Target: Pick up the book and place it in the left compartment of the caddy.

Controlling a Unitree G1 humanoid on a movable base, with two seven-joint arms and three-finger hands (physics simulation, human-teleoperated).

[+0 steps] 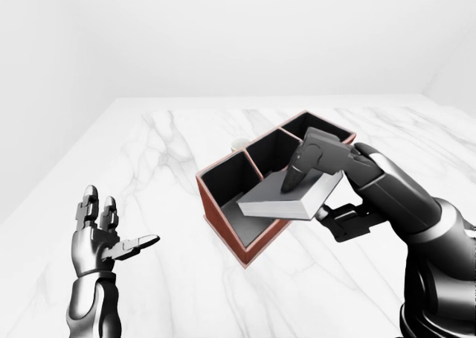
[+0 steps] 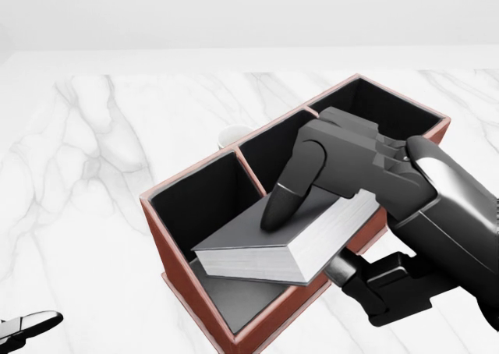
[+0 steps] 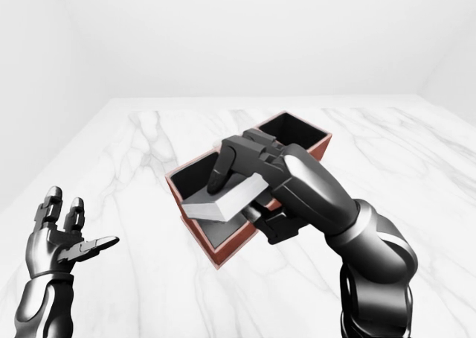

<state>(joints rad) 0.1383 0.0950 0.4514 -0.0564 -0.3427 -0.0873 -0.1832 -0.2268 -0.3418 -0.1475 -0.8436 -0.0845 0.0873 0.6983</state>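
The red-brown caddy (image 2: 154, 231) has three black-lined compartments and stands slantwise on the marble table. My right hand (image 2: 312, 245) is shut on the grey book (image 2: 257, 245), with fingers (image 2: 281, 202) pressing its cover and the thumb under its white page edge. The book lies nearly flat, tilted, above the opening of the left compartment (image 2: 195, 206) and over the divider to the middle one. Whether it touches the rim I cannot tell. My left hand (image 1: 119, 222) hangs open at the lower left of the left-eye view, far from the caddy.
A small white round thing (image 2: 231, 136) peeks out beyond the caddy's far wall. White marble tabletop (image 1: 171, 144) spreads on every side of the caddy, and its far edge meets a plain white wall.
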